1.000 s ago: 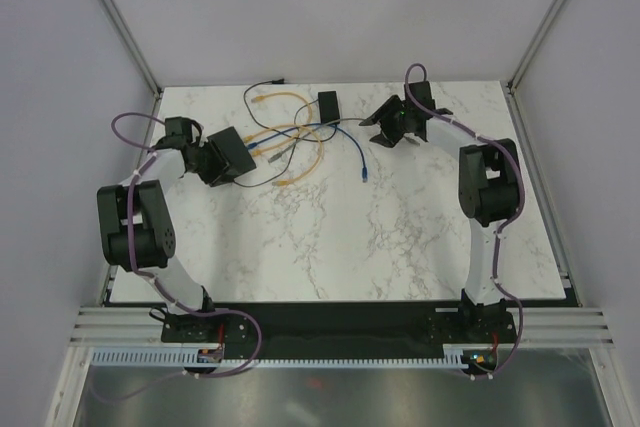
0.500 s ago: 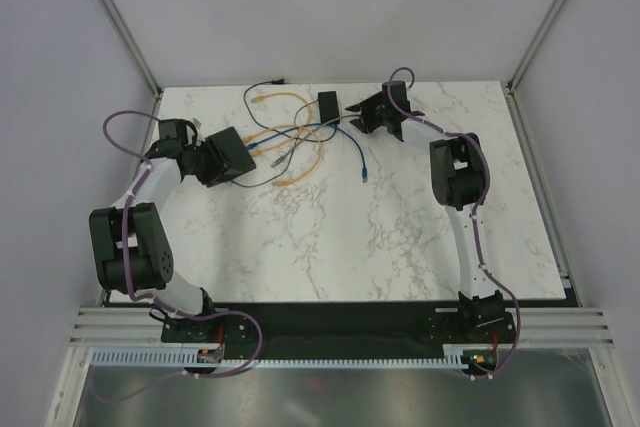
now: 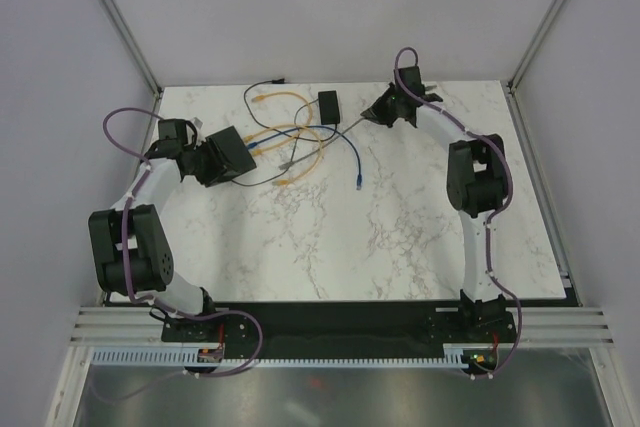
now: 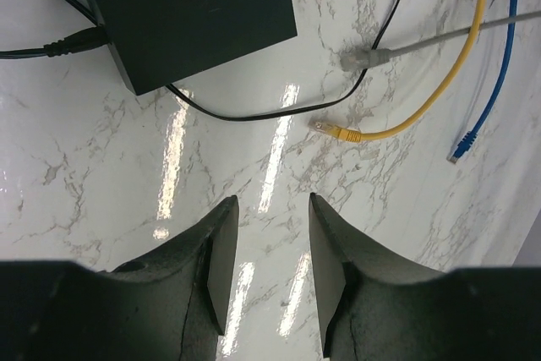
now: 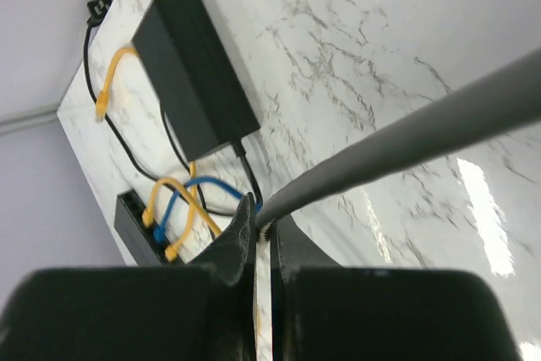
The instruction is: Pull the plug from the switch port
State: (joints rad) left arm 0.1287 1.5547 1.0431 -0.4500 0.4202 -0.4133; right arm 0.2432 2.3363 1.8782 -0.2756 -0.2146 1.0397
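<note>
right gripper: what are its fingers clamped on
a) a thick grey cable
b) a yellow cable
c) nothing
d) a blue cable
A: in the right wrist view, the right gripper has its fingers closed on the thick grey cable, which runs out from between them to the upper right.

Gray plug [image 4: 356, 58], unplugged, lying loose near a corner of the flat matte-black switch box [image 4: 194, 6]
</note>
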